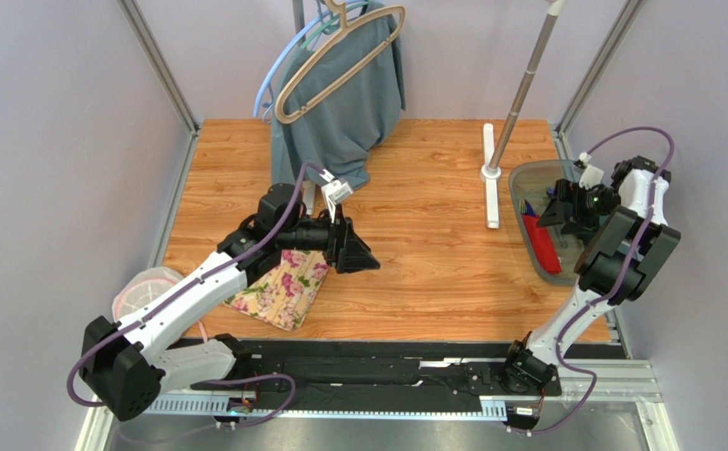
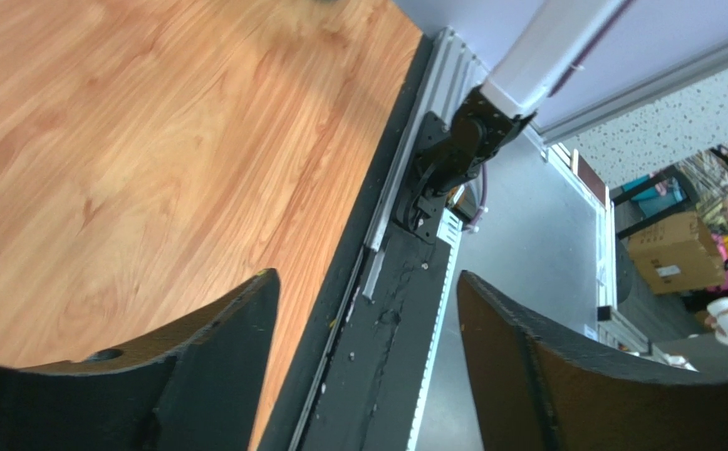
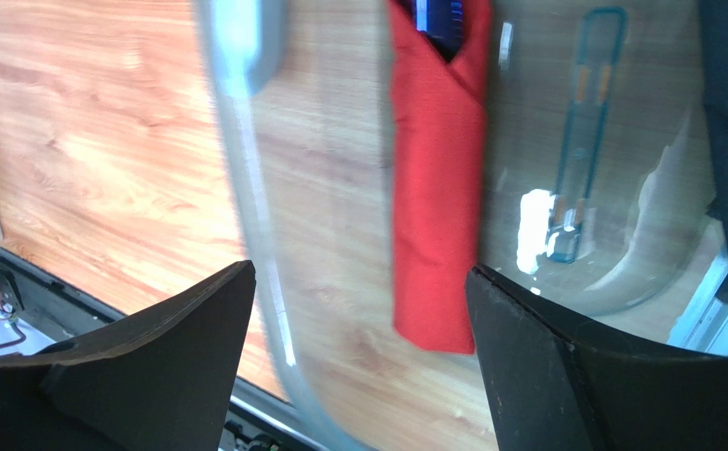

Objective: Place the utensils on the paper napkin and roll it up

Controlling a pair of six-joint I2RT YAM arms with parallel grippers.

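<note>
The red paper napkin (image 1: 545,247) lies rolled into a narrow bundle inside a clear tray (image 1: 524,176) at the right of the table. In the right wrist view the roll (image 3: 436,178) shows a blue utensil end (image 3: 438,17) sticking out of its top; the other utensils are hidden. My right gripper (image 1: 558,218) hovers over the tray, open and empty (image 3: 358,272), with the roll just inside its right finger. My left gripper (image 1: 363,258) is open and empty (image 2: 366,277) over bare wood near the table's middle.
A cream floral mat (image 1: 283,287) lies under my left arm. A grey-green garment (image 1: 339,103) and a beige hanger (image 1: 339,56) hang at the back. A white stand with a pole (image 1: 492,174) sits beside the tray. A black rail (image 1: 387,362) runs along the front edge.
</note>
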